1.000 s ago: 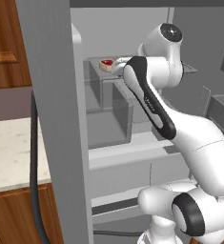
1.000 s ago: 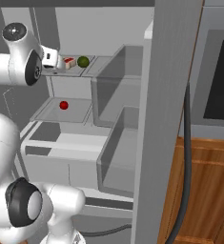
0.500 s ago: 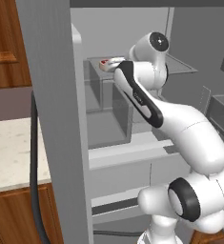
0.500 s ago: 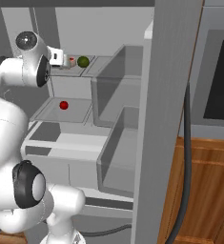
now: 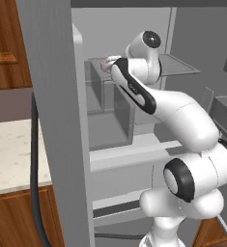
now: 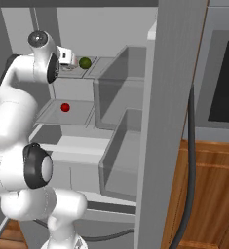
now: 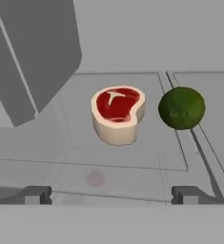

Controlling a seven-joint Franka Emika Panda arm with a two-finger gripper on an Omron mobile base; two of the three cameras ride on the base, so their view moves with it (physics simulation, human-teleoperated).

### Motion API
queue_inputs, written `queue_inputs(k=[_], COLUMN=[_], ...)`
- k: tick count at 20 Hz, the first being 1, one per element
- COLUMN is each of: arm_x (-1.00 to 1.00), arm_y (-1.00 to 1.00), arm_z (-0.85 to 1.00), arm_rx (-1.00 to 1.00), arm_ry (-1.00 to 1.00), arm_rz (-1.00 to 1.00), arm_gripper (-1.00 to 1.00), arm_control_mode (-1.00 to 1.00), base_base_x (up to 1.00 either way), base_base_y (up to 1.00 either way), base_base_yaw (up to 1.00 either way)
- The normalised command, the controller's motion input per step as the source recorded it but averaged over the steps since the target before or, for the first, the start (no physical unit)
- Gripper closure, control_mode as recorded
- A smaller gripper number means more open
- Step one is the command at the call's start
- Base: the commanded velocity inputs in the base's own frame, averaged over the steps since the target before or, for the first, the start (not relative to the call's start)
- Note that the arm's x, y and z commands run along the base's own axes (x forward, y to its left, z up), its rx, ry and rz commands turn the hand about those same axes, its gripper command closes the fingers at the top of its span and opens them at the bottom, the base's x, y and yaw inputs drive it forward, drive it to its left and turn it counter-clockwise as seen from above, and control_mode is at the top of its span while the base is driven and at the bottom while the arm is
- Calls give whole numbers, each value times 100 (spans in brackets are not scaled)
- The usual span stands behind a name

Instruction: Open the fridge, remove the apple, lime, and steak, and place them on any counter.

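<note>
The fridge [image 5: 52, 96] stands open, and my arm reaches onto its upper shelf. In the hand view the steak [image 7: 118, 112], a red slab with a white rim, lies flat on that shelf straight ahead of my gripper [image 7: 111, 195]. The lime [image 7: 181, 107] sits just right of the steak. My jaws are open with nothing between them, a short way back from the steak. From the right base view the lime [image 6: 85, 62] lies just beyond my gripper [image 6: 68, 62], and the apple [image 6: 65, 107] rests on the shelf below. A cream counter [image 5: 8, 154] lies left of the fridge.
The open fridge doors [image 6: 169, 121] flank the arm on both sides, with grey door bins [image 6: 121, 92] jutting inward. A clear bin [image 5: 103, 91] stands beneath the upper shelf. Brown wooden cabinets [image 6: 208, 194] are at the lower right.
The arm has swung further into the fridge, bringing the hand closer to the steak and lime on the upper shelf. The jaws stayed open.
</note>
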Motion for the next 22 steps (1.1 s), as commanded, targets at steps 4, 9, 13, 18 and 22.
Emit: queue_inputs(k=[4,9,13,18,22], arm_x=[47,33,34,55,59], arm_y=[0,10,19,6,0], arm_z=[-2,-17,-27,-15,-4], arm_rx=[0,0,0,0,0], arm_ry=[12,7,4,2,0], arm_rz=[-4,-2,0,0,0], arm_gripper=[-100,-100,-100,-100,-100], arm_control_mode=[-100,-100,-100,-100,-100], base_base_x=[0,0,0,0,0], base_base_y=[0,0,0,0,0], base_base_yaw=[0,0,0,0,0])
